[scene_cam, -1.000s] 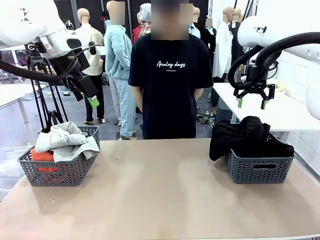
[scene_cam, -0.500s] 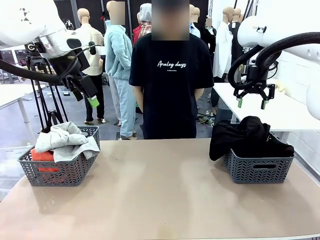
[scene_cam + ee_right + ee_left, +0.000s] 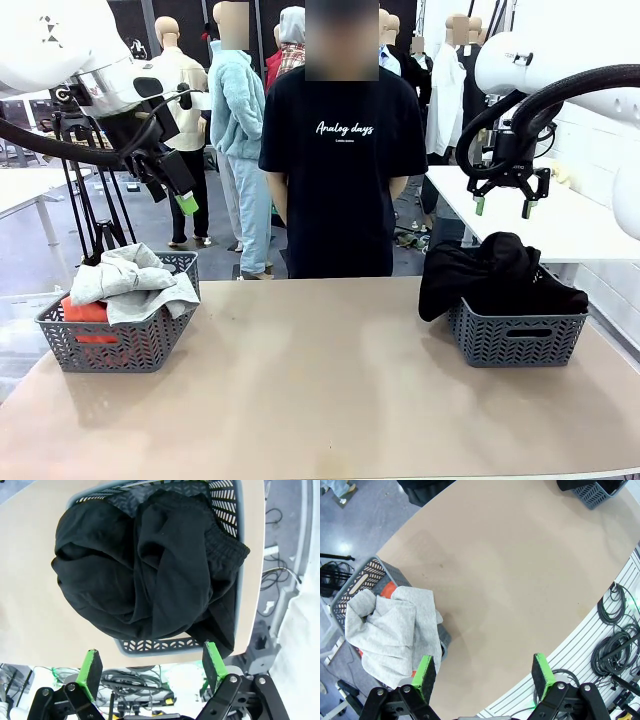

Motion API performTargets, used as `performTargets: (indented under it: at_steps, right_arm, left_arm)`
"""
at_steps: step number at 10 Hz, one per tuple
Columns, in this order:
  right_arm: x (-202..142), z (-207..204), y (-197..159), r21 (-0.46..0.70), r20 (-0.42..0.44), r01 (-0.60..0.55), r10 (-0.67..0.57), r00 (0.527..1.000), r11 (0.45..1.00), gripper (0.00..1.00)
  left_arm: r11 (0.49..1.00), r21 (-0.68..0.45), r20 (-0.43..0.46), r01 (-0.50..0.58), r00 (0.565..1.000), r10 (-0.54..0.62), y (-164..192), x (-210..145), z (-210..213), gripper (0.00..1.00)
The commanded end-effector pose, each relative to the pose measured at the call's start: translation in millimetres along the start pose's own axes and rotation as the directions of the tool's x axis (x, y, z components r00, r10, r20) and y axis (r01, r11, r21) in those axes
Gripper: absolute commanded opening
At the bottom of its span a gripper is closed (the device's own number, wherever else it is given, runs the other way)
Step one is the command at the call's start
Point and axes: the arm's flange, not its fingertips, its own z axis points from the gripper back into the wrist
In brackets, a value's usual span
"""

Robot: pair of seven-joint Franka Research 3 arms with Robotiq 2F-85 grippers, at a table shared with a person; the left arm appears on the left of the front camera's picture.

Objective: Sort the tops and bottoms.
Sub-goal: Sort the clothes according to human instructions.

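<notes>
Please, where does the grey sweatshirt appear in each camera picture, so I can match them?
Front view: grey sweatshirt heaped on the left basket, at picture left.
Left wrist view: it hangs over that basket, lower left.
Right wrist view: not in it.
Shared landmark: the orange top under it, in both.

Tops: a light heather-grey sweatshirt (image 3: 128, 282), crumpled and heaped over an orange garment (image 3: 86, 312), both in the grey lattice basket (image 3: 120, 345) at the table's (image 3: 320, 390) left end, grey folds spilling over the rim. Bottoms: plain black soft garments (image 3: 495, 268), bunched in a mound in the matching basket (image 3: 515, 335) at the right end, fabric hanging over its left side.
</notes>
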Motion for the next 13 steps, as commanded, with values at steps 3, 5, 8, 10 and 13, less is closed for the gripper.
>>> performTargets:
  at_steps: [3, 5, 8, 10, 13]
  right_arm:
    - [0.7, 1.1, 0.2, 0.001, 0.009, -0.003, 0.003, 1.000, 1.000, 1.00]
    - [0.7, 1.1, 0.2, 0.001, 0.009, -0.003, 0.003, 1.000, 1.000, 1.00]
    - [0.7, 1.1, 0.2, 0.001, 0.009, -0.003, 0.003, 1.000, 1.000, 1.00]
    - [0.7, 1.1, 0.2, 0.001, 0.009, -0.003, 0.003, 1.000, 1.000, 1.00]
    - [0.7, 1.1, 0.2, 0.001, 0.009, -0.003, 0.003, 1.000, 1.000, 1.00]
  left_arm:
    - [1.000, 0.002, 0.003, 0.000, 1.000, 0.000, 0.0, -0.8, 1.7, 1.00]
    - [1.000, 0.002, 0.003, 0.000, 1.000, 0.000, 0.0, -0.8, 1.7, 1.00]
    - [1.000, 0.002, 0.003, 0.000, 1.000, 0.000, 0.0, -0.8, 1.7, 1.00]
    - [1.000, 0.002, 0.003, 0.000, 1.000, 0.000, 0.0, -0.8, 1.7, 1.00]
    - [1.000, 0.002, 0.003, 0.000, 1.000, 0.000, 0.0, -0.8, 1.7, 1.00]
